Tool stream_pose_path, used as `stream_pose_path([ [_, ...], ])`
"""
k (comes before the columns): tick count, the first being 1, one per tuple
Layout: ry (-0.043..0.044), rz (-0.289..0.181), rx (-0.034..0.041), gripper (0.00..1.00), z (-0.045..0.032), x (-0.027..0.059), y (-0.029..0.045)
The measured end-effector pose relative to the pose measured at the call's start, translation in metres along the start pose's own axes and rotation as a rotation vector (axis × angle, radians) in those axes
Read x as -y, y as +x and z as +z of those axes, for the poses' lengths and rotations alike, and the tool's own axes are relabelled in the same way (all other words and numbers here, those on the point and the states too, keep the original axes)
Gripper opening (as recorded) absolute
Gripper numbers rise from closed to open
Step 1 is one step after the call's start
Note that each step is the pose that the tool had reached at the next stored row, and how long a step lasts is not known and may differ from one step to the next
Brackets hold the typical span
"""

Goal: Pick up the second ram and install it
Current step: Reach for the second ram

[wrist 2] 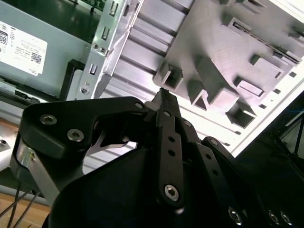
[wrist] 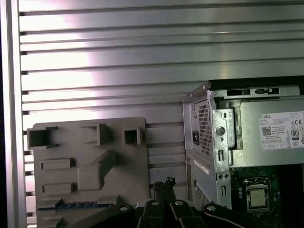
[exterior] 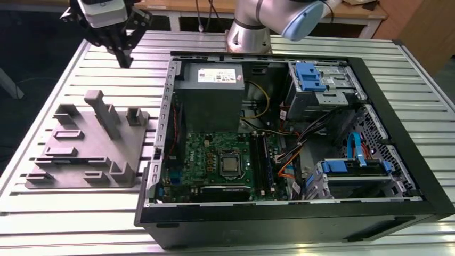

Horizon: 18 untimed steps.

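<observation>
The second ram (wrist: pixel 71 205) is a long, thin, dark stick with a bluish sheen, lying in a slot of the grey holder (wrist: pixel 118 166) on the table (wrist: pixel 95 71).

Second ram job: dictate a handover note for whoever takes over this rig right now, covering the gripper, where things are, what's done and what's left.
Gripper: shut, holding nothing, up above the table near the grey fixture plate, outside the open computer case.
Second ram: apparently the dark bluish strip lying in the fixture plate in the first wrist view. It is not grasped.
Memory slots: long and black, beside the processor socket. I cannot tell whether any is filled.
Done: nothing on this stick.
Left: pick-up and install.
</observation>
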<state>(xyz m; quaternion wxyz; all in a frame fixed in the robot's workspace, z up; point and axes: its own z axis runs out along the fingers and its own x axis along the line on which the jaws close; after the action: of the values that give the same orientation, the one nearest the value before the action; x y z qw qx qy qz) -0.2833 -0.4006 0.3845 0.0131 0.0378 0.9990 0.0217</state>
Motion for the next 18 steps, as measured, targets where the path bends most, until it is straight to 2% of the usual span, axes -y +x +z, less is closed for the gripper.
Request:
stream_pose_path([
  [10,0.0,0.0,-0.0001,0.07,0.0024,0.006,0.0181],
  [18,0.0,0.0,0.0,0.07,0.0054,0.018,0.029],
])
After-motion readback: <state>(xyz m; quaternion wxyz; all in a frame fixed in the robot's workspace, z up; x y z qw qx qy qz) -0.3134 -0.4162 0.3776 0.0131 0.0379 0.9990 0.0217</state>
